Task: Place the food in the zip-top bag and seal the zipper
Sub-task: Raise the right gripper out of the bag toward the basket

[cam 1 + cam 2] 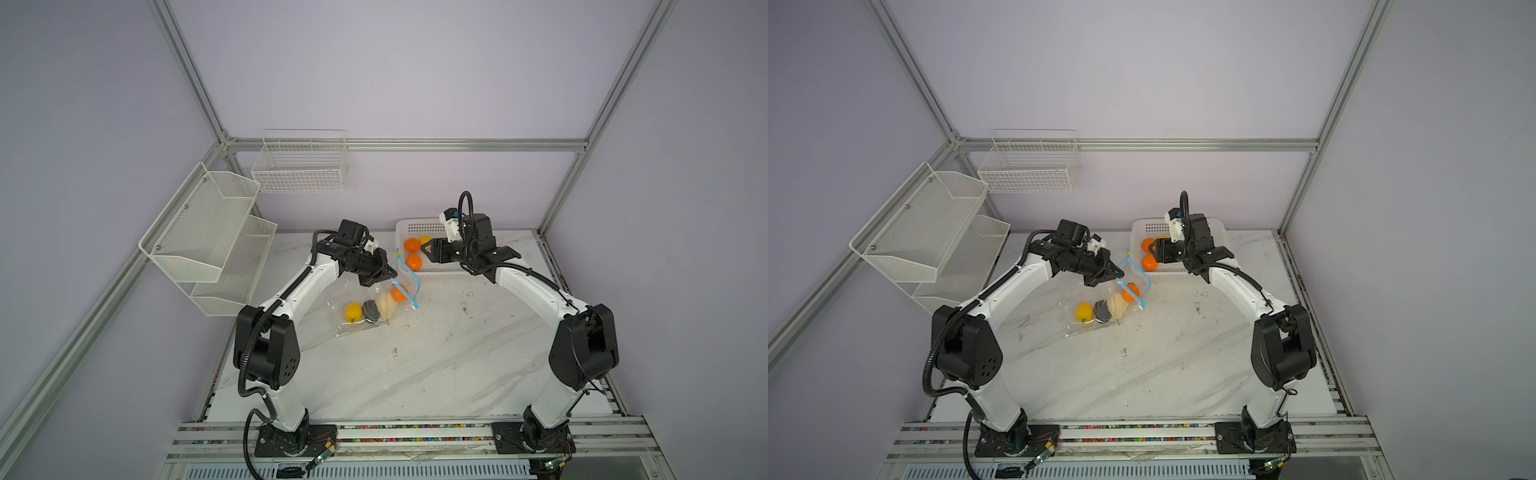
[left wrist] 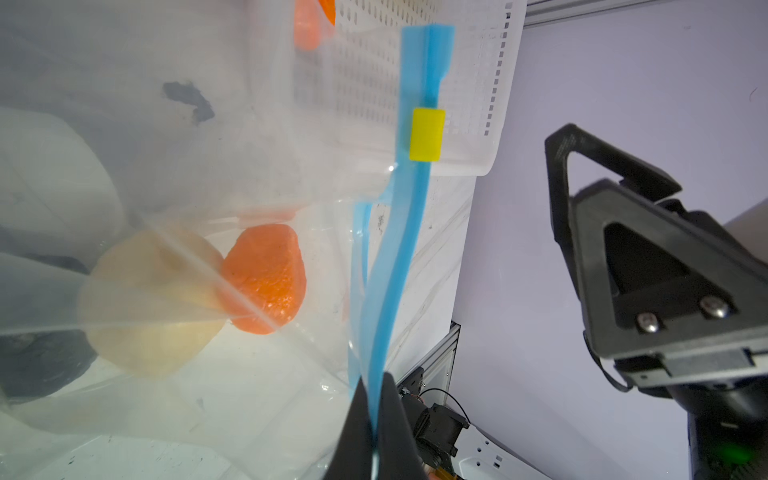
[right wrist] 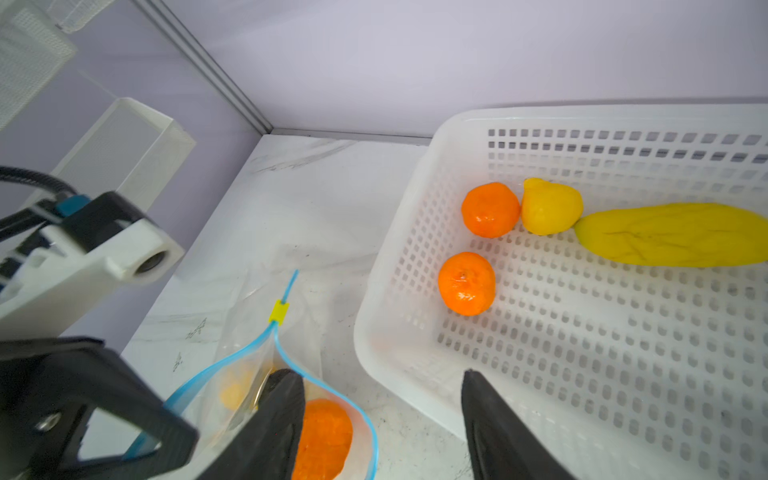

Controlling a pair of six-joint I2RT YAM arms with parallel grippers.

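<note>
The zip-top bag (image 1: 353,293) lies on the table, its mouth lifted and gaping. My left gripper (image 1: 390,272) is shut on the light-blue zipper (image 2: 399,249), below its yellow tab (image 2: 427,134). In the bag lie a yellow fruit (image 1: 353,311), a dark lump (image 1: 370,310), a cream bulb (image 1: 385,305) and a tangerine (image 1: 399,292). My right gripper (image 3: 378,378) hangs open and empty between the bag's mouth and the white basket (image 3: 374,332). In the basket are two tangerines (image 3: 490,210) (image 3: 466,283), a yellow fruit (image 3: 550,206) and a long yellow piece (image 3: 673,235).
A two-tier mesh shelf (image 1: 208,241) is fixed to the left wall and a wire basket (image 1: 300,162) hangs at the back. The marble tabletop (image 1: 415,365) stretches toward the front rail.
</note>
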